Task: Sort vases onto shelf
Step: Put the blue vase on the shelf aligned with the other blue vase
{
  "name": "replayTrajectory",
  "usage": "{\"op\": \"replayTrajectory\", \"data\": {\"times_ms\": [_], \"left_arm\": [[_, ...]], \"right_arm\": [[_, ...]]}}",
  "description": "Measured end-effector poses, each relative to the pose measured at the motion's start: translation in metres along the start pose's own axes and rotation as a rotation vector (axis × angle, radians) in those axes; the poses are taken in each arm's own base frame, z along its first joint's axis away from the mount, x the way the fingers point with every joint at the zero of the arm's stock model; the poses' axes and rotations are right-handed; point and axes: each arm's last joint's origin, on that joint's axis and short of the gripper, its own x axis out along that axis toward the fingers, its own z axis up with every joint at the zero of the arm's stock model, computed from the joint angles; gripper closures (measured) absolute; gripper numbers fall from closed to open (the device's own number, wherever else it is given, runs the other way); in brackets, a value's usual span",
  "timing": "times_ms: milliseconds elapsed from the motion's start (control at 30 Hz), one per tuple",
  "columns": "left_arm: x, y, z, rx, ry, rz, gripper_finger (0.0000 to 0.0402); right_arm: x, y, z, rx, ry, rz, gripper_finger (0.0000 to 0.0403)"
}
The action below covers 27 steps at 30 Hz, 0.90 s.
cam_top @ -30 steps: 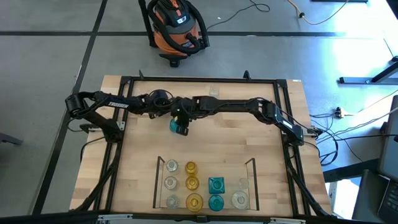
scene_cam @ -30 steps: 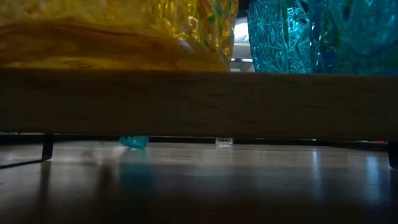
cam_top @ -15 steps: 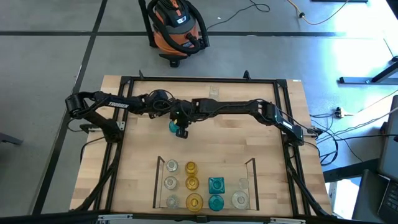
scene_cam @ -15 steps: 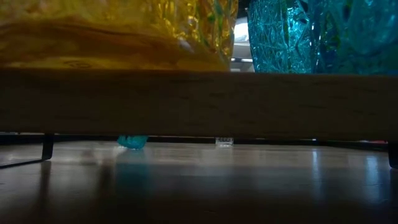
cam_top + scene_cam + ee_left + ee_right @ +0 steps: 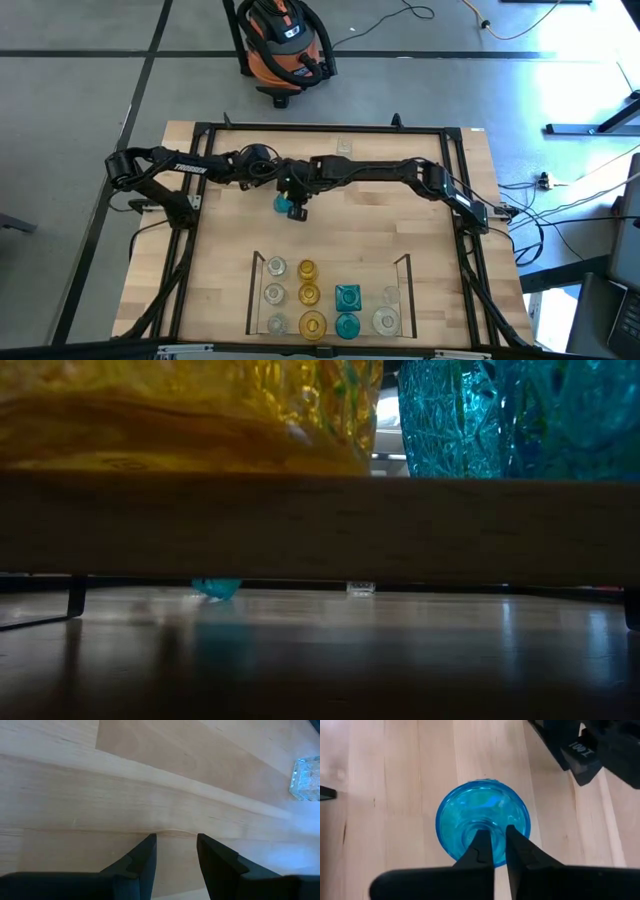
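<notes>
Teal vase (image 5: 483, 820): round blue glass, upright on bare wood in the middle of the table, well short of the shelf (image 5: 402, 290).
Right gripper (image 5: 493, 842): directly over the teal vase, fingers pinched nearly together on its narrow neck or rim; which of the two cannot be made out.
Handling: a judgement, but thin pressed glass looks light, rigid, slick and breakable; a hold at the neck beats the curved belly.
Left gripper (image 5: 175, 850): just beside the right one, fingers parted over bare board, grasping nothing.
Clear vase (image 5: 306, 778): small, squarish, alone near the table's far edge.
Shelf: clear, amber and teal vases stand in columns.
Hidden: of the teal vase, the low view shows only the base under the shelf board; the arms cover it from above.
</notes>
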Motion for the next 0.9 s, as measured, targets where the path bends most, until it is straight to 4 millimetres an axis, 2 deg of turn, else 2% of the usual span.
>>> {"op": "replayTrajectory", "data": {"times_ms": [300, 500, 567, 733, 900], "left_arm": [[0.0, 0.0, 0.0, 0.002, -0.011, 0.006, 0.0269], [0.0, 0.001, 0.0, 0.027, -0.01, 0.011, 0.0269], [0.0, 0.001, 0.0, 0.027, -0.009, 0.013, 0.0269], [0.0, 0.001, 0.0, 0.037, -0.005, 0.016, 0.0269], [0.0, 0.001, -0.001, 0.14, 0.026, 0.005, 0.0269]], "right_arm": [[-0.026, 0.0, 0.003, -0.002, -0.015, -0.018, 0.0402], [-0.034, 0.001, 0.0, 0.001, 0.026, 0.002, 0.0403], [-0.048, 0.002, 0.0, 0.001, 0.051, 0.009, 0.0403], [-0.102, 0.003, 0.005, -0.018, 0.064, 0.034, 0.0403], [-0.154, 0.007, 0.002, -0.011, 0.088, 0.098, 0.0403]]}}
